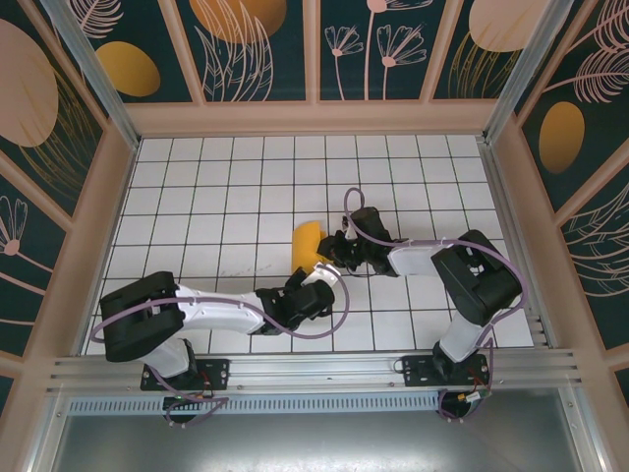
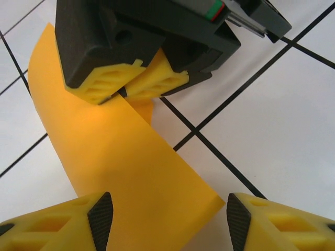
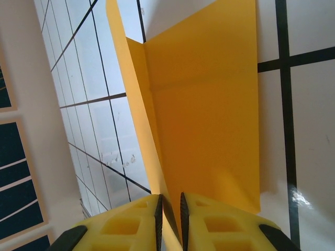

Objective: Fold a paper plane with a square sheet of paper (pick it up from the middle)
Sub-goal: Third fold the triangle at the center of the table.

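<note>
The square sheet of paper, orange-yellow and folded over along a crease, stands partly up off the white tiled floor near the middle. My right gripper is shut on its folded edge, the paper rising away from the pads. In the left wrist view the same right gripper pinches the top of the paper. My left gripper is open, its pads on either side of the sheet's lower corner without touching it. From above, the left gripper sits just in front of the right gripper.
White tiled floor stretches left and behind the paper. Enclosure walls ring the floor, and an aluminium rail runs along the near edge by the arm bases. Both forearms converge at the centre.
</note>
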`<action>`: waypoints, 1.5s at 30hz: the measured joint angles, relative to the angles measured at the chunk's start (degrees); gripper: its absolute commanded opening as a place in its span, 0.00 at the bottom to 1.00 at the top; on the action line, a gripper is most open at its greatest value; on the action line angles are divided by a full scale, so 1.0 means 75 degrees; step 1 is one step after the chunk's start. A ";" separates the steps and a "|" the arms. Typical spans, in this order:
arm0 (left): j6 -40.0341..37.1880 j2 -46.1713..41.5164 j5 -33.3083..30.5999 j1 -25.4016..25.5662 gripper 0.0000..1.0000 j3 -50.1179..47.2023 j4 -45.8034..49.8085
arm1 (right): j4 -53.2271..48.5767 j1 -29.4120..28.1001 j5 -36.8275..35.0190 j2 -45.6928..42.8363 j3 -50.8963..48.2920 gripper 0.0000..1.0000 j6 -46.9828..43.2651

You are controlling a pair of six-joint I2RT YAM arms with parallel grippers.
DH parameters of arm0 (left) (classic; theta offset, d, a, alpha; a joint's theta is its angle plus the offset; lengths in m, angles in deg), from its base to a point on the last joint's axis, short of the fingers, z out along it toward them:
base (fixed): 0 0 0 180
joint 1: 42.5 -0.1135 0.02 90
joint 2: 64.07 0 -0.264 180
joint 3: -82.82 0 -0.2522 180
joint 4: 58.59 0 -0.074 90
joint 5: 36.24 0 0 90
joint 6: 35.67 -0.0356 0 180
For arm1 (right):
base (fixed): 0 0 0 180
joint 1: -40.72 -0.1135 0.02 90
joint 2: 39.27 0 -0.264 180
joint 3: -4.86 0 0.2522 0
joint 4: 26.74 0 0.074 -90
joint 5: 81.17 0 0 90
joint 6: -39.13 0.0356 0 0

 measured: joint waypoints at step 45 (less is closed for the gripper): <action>0.0437 -0.1749 0.3803 -0.1894 0.02 -0.0898 -0.0635 | -0.2174 0.0003 -0.1818 -0.1518 0.0358 0.33 -0.1061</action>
